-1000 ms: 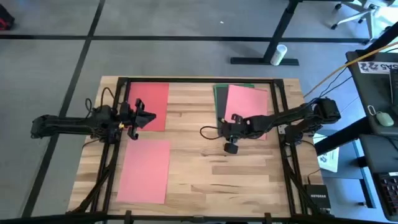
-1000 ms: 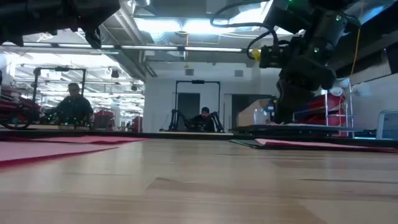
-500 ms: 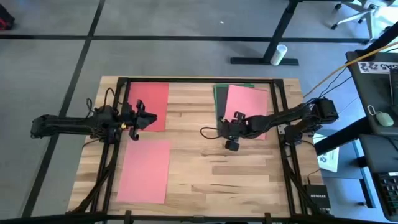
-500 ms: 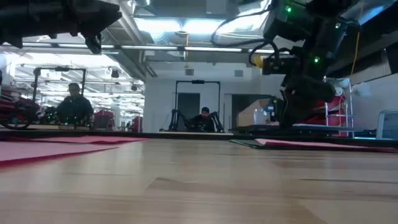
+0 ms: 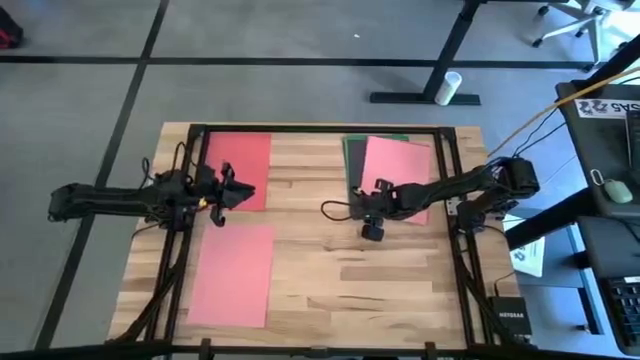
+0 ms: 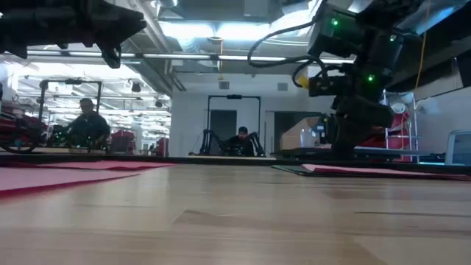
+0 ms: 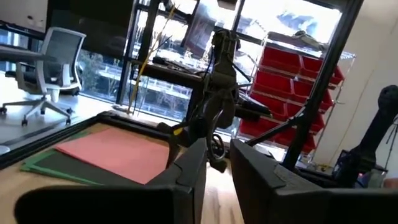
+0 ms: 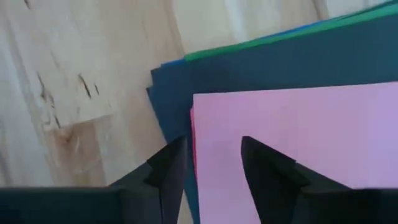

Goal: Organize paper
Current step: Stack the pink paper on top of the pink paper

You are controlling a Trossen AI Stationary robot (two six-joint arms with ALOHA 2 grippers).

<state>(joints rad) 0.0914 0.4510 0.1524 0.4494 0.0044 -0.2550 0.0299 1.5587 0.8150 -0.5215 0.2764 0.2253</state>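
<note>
Overhead and wrist views of a wooden table with coloured sheets laid in three places. On the right half a pink sheet lies uppermost on a fanned stack whose dark grey sheet projects past the pink edge, with blue and green edges showing beyond it; the stack's long axis runs from the far edge of the table toward the near edge. On the left half a red sheet lies at the far side and a second pink sheet at the near side, well apart from the stack.

The right gripper hangs over the near left corner of the stack, the arm reaching in from the right. In its wrist view the fingers stand narrowly apart, holding nothing, and straddle the pink sheet's corner, so the sheet runs away from the fingertips. Judged from this, the next move turns on that corner, and the right arm is clearly the nearer one.

The left gripper waits above the near edge of the red sheet, fingers slightly parted and empty, pointing across the table toward the stack.
</note>
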